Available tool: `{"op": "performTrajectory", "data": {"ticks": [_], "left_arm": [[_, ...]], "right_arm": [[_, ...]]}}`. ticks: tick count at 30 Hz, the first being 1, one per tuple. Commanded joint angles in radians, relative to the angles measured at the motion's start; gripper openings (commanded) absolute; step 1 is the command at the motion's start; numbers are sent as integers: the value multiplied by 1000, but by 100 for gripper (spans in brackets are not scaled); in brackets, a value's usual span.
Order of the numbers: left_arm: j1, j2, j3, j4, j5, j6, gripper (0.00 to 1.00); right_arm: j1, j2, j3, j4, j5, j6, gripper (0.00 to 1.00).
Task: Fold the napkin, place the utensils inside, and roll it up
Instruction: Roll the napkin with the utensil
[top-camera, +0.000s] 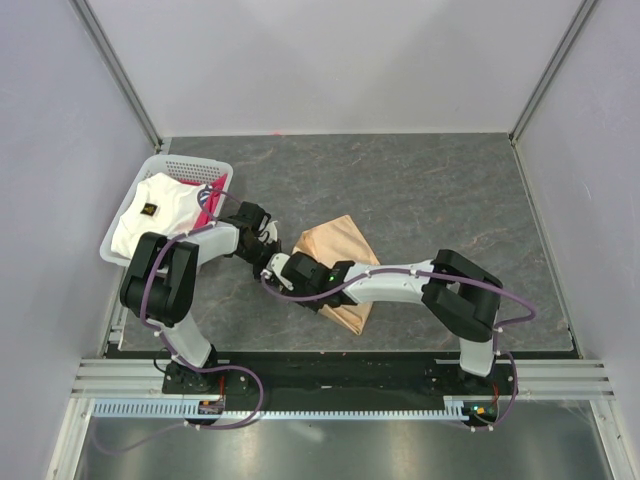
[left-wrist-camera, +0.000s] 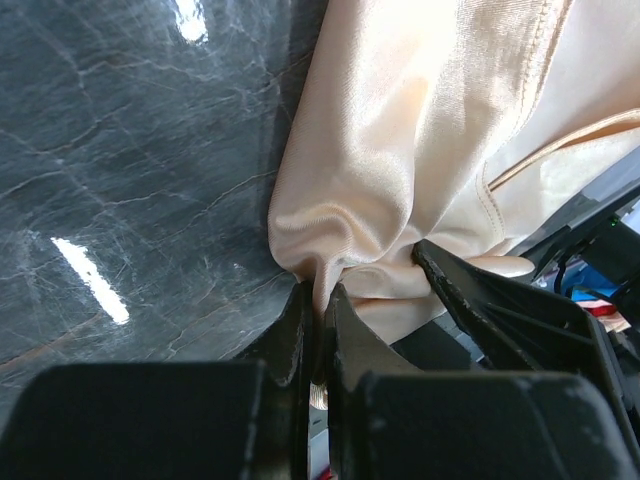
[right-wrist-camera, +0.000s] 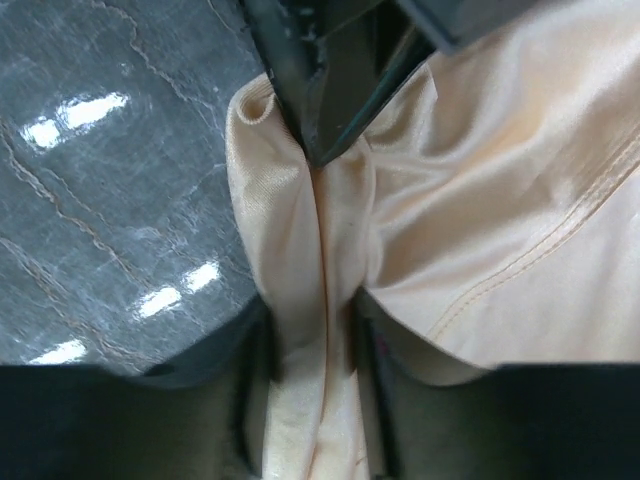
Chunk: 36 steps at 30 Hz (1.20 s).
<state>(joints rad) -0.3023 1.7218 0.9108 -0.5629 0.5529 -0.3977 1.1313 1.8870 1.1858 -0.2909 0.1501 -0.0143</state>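
Near the middle of the worktop lies the napkin, bunched and partly folded. Both arms meet at its left edge. The left jaws are squeezed tight on a little ridge of the cloth. The right jaws sit one on each side of that same ridge, just beside the left ones. I cannot tell if they are pinching it yet. I see no spoon anywhere.

What could go wrong? The napkin is thin, smooth and shiny, so I think it could slip out of a pinch. The two sets of jaws are very near each other and might bump. If one side tugs harder, the fold may come out crooked or wrinkly. The worktop is dark, hard and glossy with pale veins, so the soft cloth could slide on it. A stitched hem runs along the napkin's edge.
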Motion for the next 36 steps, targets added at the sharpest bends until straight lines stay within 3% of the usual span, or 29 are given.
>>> {"op": "performTrajectory", "data": {"ticks": [1,3,6,7,9,16,22,28,32,36], "left_arm": [[2,10,13,-5,-28,40,2],[3,-14,14,0,-57,31,2],[6,-62,13,24,-99,5,15],[8,-77,8,35,-110,-4,27],[11,-122,-10,66,-142,-29,31],[14,-264,-101,167,-237,-105,63],[14,-382,-196,268,-262,-144,66],[9,-571,-391,509,-145,-194,68],[0,-603,-480,639,-70,-211,70],[-9,-568,-500,667,-48,-208,70]], "right_arm": [[-25,23,-5,-11,-125,5,32],[-33,24,-14,-25,-174,10,25],[-51,23,-40,-33,-256,14,20],[-56,21,-51,-33,-295,39,18],[-73,23,-58,-39,-342,53,17],[-140,14,-86,-50,-526,76,14],[-200,15,-100,-53,-658,77,15],[-252,69,-78,-65,-794,80,15],[-289,122,-60,-65,-888,89,15],[-323,182,-28,-62,-974,91,15]]}}
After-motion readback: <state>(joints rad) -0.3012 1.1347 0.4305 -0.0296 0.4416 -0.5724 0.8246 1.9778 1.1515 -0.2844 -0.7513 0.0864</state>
